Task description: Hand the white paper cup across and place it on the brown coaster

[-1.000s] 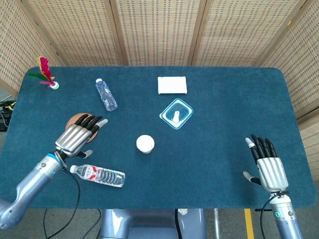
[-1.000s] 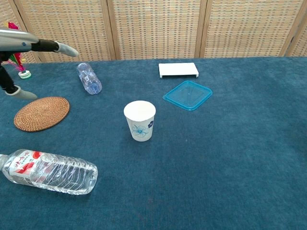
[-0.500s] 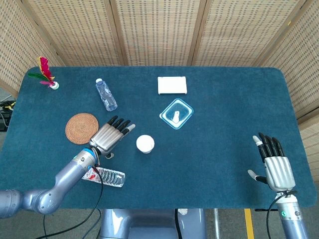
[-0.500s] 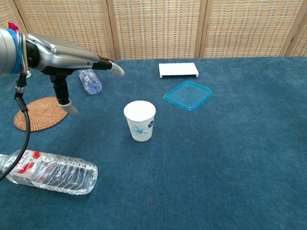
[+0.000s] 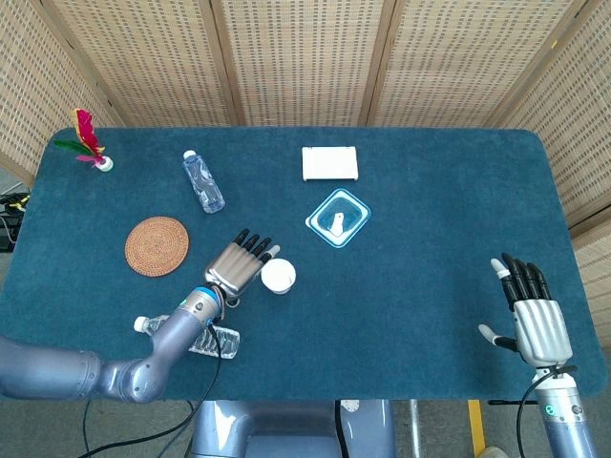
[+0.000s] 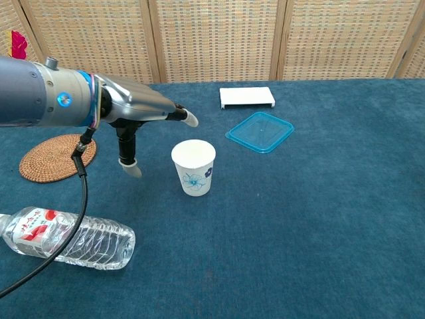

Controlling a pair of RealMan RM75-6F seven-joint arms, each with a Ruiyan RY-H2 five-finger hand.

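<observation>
The left hand [image 5: 241, 268], fingers spread and empty, hovers beside the upright white paper cup [image 5: 278, 276]. A clumsy closing sweep could tip the light cup. The right hand [image 5: 531, 315] is also spread and empty.

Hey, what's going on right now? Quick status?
Left hand open beside white paper cup, not touching. Right hand open, idle. Round brown woven coaster bare. Nothing blocking.

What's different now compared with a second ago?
The left hand has swept from over the brown coaster toward the white paper cup, fingers apart, not yet gripping it. The right hand edged slightly to the right. Cup, coaster and bottles stayed put.
</observation>
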